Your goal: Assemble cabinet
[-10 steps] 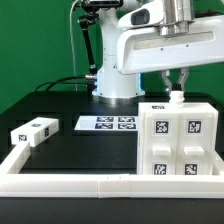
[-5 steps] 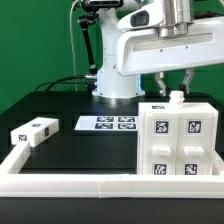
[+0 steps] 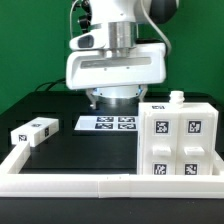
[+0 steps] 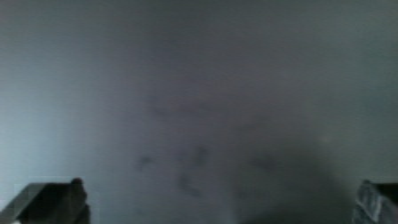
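The tool [image 4: 210,202] is released, with only two wide-apart fingertips [image 4: 50,200] showing over blurred grey, and the near rail [image 3: 110,183] hides the foot of the cabinet [image 3: 178,140].

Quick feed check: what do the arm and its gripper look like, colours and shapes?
The arm is glossy white, with a black joint cover and a grey metal cylinder above a wide white boxy block. Of the gripper, two pale grey, bent fingers show below that block. No markings are visible.
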Controlling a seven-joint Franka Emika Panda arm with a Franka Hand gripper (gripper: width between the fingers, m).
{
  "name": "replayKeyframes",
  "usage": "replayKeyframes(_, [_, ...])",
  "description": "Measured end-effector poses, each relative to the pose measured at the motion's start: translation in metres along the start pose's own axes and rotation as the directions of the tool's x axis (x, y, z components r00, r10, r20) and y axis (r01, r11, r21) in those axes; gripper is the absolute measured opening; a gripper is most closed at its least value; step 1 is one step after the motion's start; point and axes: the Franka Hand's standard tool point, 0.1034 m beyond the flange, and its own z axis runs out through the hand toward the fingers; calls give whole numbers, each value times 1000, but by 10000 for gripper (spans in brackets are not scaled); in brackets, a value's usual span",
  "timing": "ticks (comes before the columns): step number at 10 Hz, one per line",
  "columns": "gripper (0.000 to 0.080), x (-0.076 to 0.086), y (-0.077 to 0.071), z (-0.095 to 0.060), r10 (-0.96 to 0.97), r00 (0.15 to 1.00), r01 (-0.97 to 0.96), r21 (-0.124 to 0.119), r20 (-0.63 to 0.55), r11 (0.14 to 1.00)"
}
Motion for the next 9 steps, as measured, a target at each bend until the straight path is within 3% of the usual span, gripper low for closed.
replayKeyframes(2, [797, -4, 48, -6, -55, 998, 55, -21, -7, 998])
replayKeyframes(6, [797, -1, 49, -6, -60, 998, 60, -22, -11, 998])
replayKeyframes(7, [797, -5, 52, -5, -57, 998, 57, -23, -6, 998])
replayKeyframes(9, [797, -31, 75, -1, -22, 1000, 23, -38, 15, 999])
